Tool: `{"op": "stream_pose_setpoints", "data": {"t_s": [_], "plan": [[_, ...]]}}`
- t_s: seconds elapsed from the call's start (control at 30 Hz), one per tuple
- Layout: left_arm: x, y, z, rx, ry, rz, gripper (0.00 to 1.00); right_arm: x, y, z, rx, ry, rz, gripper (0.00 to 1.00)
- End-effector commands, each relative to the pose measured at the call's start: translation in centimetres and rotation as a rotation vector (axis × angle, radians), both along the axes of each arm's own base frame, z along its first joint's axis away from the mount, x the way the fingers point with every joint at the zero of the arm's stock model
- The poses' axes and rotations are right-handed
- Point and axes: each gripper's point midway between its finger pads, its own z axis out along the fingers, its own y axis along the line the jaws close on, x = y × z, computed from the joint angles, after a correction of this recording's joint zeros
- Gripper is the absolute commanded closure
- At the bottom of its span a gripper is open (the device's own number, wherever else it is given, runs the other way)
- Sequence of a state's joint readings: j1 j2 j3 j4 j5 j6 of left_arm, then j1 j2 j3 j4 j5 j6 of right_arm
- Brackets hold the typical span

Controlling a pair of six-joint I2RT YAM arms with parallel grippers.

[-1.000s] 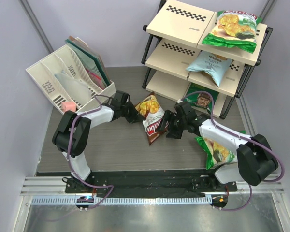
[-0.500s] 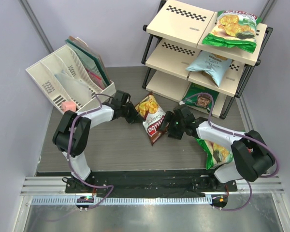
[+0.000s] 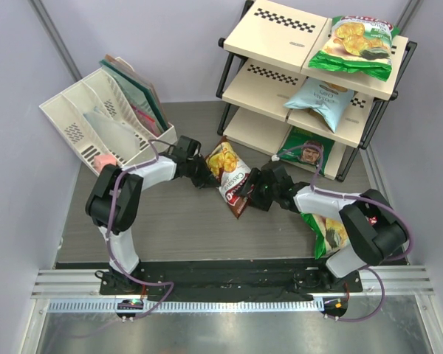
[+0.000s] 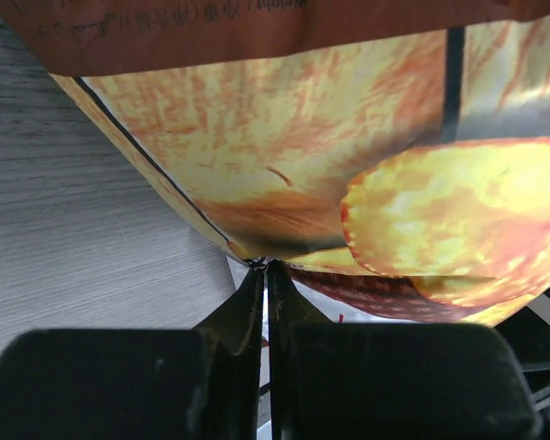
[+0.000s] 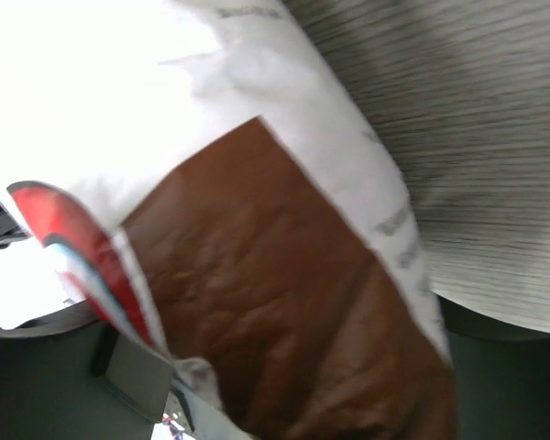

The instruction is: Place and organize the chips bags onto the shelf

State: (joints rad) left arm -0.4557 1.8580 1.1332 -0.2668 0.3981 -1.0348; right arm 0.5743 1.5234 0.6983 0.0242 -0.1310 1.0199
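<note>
Brown bag (image 3: 232, 181) mid-table, just before shelf (image 3: 260, 82). Left gripper (image 4: 264, 272) clenched on its seam; right gripper (image 3: 252, 193) at the far end, bag in its jaws, grip unclear. Lift level, no tugging apart; aim for a bare board (image 3: 277, 29).

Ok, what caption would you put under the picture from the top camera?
Left tool pinches the brown chips bag, right tool at its other end, three bags already on the shelf.

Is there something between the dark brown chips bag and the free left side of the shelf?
Nothing visible does. The dark brown chips bag, pinched in the jaws of the left gripper, has only bare tabletop between it and the left side of the shelf.
</note>
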Motion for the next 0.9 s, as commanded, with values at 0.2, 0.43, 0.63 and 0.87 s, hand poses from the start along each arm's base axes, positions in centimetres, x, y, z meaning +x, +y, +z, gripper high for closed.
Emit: {"op": "stream_pose_setpoints", "data": {"t_s": [0.2,0.43,0.63,0.87], "plan": [[-2.8,1.0,-3.1,0.092,0.138,-0.068,1.0,2.2,1.1,7.5,0.09,-0.222,0.019,0.24],[-2.4,0.9,-3.1,0.095,0.141,-0.076,1.0,3.2,0.6,6.4,0.022,-0.247,0.015,0.22],[-2.4,1.3,-3.1,0.102,0.14,-0.082,1.0,3.5,1.0,3.6,-0.01,-0.207,0.043,0.21],[-2.6,1.6,-3.2,0.104,0.144,-0.091,1.0,3.0,0.9,1.0,-0.055,-0.155,0.079,0.23]]}}
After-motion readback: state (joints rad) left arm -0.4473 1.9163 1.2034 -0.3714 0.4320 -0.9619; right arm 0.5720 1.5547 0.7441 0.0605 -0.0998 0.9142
